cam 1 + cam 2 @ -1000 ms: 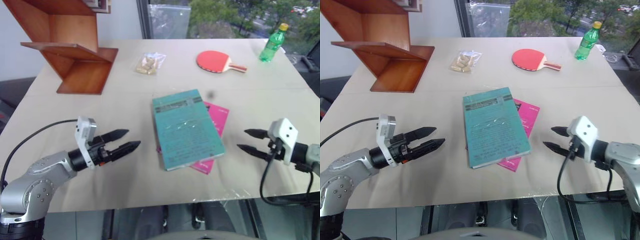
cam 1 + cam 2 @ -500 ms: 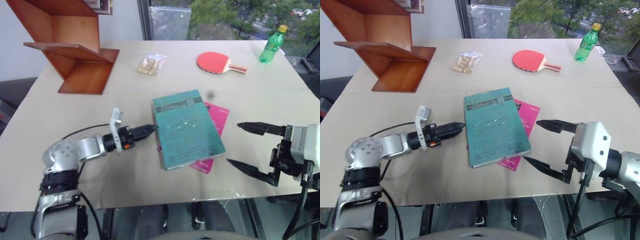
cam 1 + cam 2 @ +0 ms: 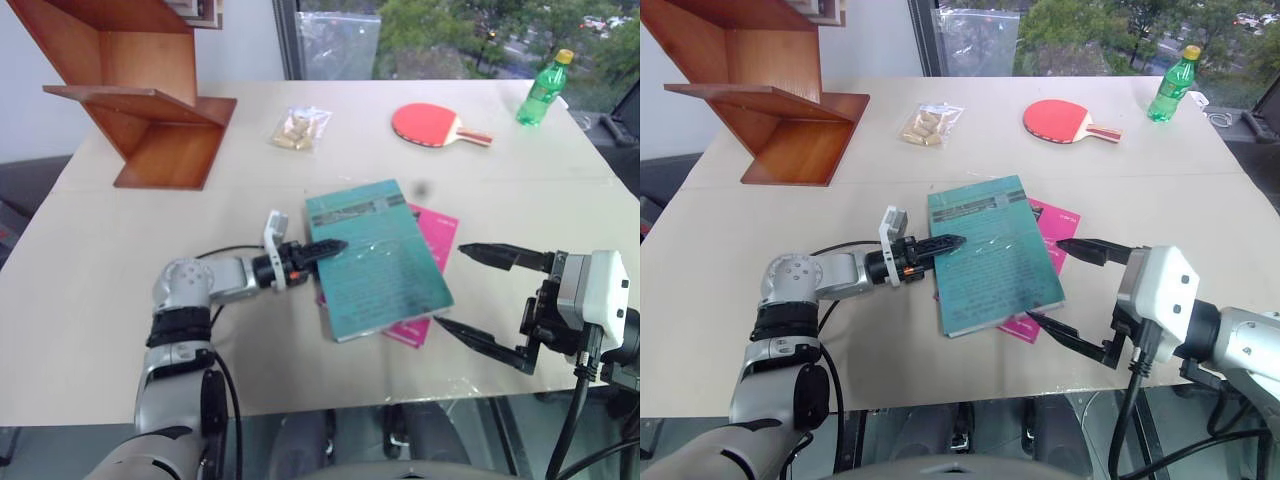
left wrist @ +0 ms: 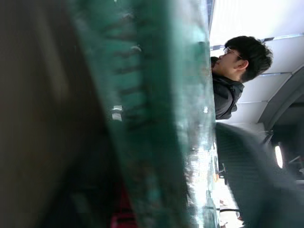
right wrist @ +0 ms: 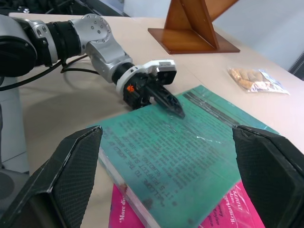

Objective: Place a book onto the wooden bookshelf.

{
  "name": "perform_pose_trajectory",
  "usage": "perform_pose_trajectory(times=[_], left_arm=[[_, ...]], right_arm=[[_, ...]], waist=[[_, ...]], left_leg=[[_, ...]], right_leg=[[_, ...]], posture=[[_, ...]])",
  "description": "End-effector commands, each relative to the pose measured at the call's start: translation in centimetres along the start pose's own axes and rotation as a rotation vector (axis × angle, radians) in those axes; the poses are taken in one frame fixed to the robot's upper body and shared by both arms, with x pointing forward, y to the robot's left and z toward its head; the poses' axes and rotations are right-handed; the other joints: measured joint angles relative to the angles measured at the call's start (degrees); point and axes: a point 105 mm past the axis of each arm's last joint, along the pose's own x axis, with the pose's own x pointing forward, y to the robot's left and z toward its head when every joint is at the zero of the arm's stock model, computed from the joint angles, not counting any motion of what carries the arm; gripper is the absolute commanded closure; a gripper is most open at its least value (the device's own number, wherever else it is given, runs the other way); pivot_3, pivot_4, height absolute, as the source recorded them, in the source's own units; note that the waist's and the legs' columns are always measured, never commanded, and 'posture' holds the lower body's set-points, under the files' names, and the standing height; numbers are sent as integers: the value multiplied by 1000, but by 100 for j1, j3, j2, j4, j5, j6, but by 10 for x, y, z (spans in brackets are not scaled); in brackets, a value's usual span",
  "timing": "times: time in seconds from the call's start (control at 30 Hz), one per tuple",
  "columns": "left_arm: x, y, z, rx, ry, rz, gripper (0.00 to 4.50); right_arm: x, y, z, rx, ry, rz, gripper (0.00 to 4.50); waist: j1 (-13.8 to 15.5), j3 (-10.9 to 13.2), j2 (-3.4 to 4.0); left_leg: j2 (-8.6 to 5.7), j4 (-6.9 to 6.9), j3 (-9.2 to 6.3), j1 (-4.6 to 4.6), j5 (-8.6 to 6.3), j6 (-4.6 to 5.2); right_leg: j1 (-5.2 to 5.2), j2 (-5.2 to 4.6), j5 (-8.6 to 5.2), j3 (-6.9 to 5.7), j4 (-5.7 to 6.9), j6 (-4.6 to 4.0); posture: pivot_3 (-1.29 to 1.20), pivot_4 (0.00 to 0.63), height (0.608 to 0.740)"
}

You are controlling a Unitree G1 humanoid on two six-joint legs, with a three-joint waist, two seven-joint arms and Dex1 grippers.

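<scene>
The book (image 3: 376, 259) is seen flat at mid-table, overlapping a pink book (image 3: 432, 240). The left gripper (image 3: 330, 247) is laid over its left edge, fingers about half open and closing; whether the cover is actually pinched cannot be told. The right gripper (image 3: 465, 289) is held just beside the book's right edge, jaws spread wide, nothing held. The wooden bookshelf (image 3: 140, 95) is noted at the table's far-left corner.
</scene>
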Motion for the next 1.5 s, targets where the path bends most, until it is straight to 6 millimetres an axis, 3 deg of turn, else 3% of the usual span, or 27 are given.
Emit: perform_pose_trajectory(times=[0.03,0.1,0.13,0.23,0.37,0.47,0.53,0.57,0.7,0.77,0.87,1.0,1.1,1.23,1.5], left_arm=[[-7,-12,7,-15,-18,-66,3664],[-16,-26,15,16,-52,-120,4374],[-23,-39,22,36,-76,-173,4462],[-46,-78,36,149,-109,-266,4462],[-73,-120,49,479,-187,-177,4462],[-91,-156,71,877,-383,-57,4462],[-100,-177,80,1033,-480,-75,4462],[-106,-186,83,1249,-482,3,4462],[-129,-205,109,2032,-378,406,4462],[-140,-211,124,2245,-345,541,4462],[-156,-211,146,2526,-138,771,4462],[-168,-204,167,2643,68,931,4462],[-175,-203,184,2621,142,1034,4462],[-183,-187,201,2489,263,1137,4462],[-207,-160,222,2352,369,1425,4462]], right_arm=[[2,2,5,-30,-12,6,0],[3,0,4,-29,-16,6,0],[3,-2,3,-31,-17,6,0],[2,-8,2,-35,-34,0,0],[3,-19,1,-42,-72,-8,0],[7,-26,0,-53,-100,-3,0],[11,-31,1,-64,-124,-6,0],[14,-35,4,-68,-156,-9,0],[27,-46,23,-60,-318,-23,0],[32,-46,27,-54,-351,-12,0],[38,-44,27,-54,-362,8,0],[39,-44,28,-56,-369,7,0],[39,-43,28,-59,-374,-5,0],[42,-46,33,-84,-394,-29,0],[56,-77,60,-231,-462,-218,0]], waist=[[0,0,0],[-9,0,-2],[-14,0,-1],[-18,8,-14],[-11,13,-23],[-8,13,-21],[0,14,-20],[8,13,-18],[-24,24,-8],[5,26,-2],[35,26,-2],[45,25,-4],[51,27,-9],[15,28,-12],[-53,33,-20]], left_leg=[[0,0,0,0,0,0],[0,0,1,0,0,0],[1,0,0,0,0,0],[6,0,0,-4,0,-1],[5,0,-3,-6,1,-2],[0,0,0,-6,0,-3],[-1,-1,1,-5,1,-3],[-1,-1,1,-4,1,-4],[0,-10,17,2,3,-10],[0,-13,23,2,3,-9],[1,-12,13,-17,3,-6],[-4,1,36,-68,-3,7],[-8,5,43,-95,-4,10],[-7,4,43,-103,-4,10],[-1,4,45,-104,-5,11]], right_leg=[[0,0,0,0,0,0],[0,-1,-1,1,0,2],[0,-1,-1,1,0,1],[-6,0,-1,2,1,0],[-6,-6,3,-1,-2,-5],[-5,-8,4,2,-7,-7],[-5,-6,5,0,-8,-8],[-4,-5,5,-1,-6,-9],[-8,10,4,-2,-9,-12],[-13,9,4,-1,-9,-12],[-19,7,5,-8,-19,-13],[-54,5,7,-42,-24,-8],[-68,5,7,-54,-26,-6],[-73,6,5,-62,-29,-2],[-104,4,-1,-29,3,8]], posture=[[0,150,740],[0,150,740],[0,150,740],[0,150,740],[0,150,740],[0,150,740],[0,150,740],[0,150,740],[0,150,740],[0,150,740],[0,150,740],[0,150,740],[0,150,740],[0,150,740],[0,150,740]])
